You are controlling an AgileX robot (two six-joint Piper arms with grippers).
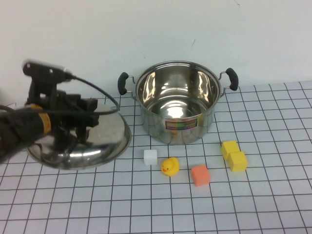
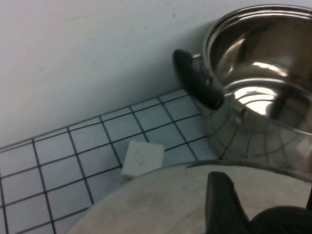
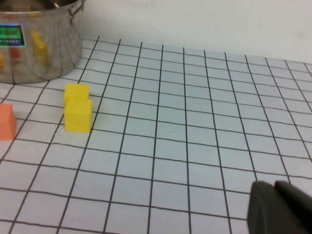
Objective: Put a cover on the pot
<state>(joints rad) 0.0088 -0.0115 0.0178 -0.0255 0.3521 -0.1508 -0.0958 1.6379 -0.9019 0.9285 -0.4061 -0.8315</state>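
Note:
The steel pot (image 1: 178, 105), with two black handles and a colourful label, stands open and upright at the back centre. It also shows in the left wrist view (image 2: 263, 83) and the right wrist view (image 3: 34, 44). The domed steel lid (image 1: 97, 146) sits left of the pot, tilted, its rim apart from the pot's wall. My left gripper (image 1: 80, 127) is over the lid's centre, shut on its black knob (image 2: 285, 219), with one finger (image 2: 222, 204) beside the knob above the lid (image 2: 156, 204). My right gripper (image 3: 280, 209) is shut and empty, well above the table right of the blocks, out of the high view.
In front of the pot lie a white cube (image 1: 150, 156), a yellow duck (image 1: 170, 166), an orange block (image 1: 200, 175) and two yellow blocks (image 1: 233, 155); the orange and yellow blocks also show in the right wrist view (image 3: 78, 112). A white wall runs close behind the pot.

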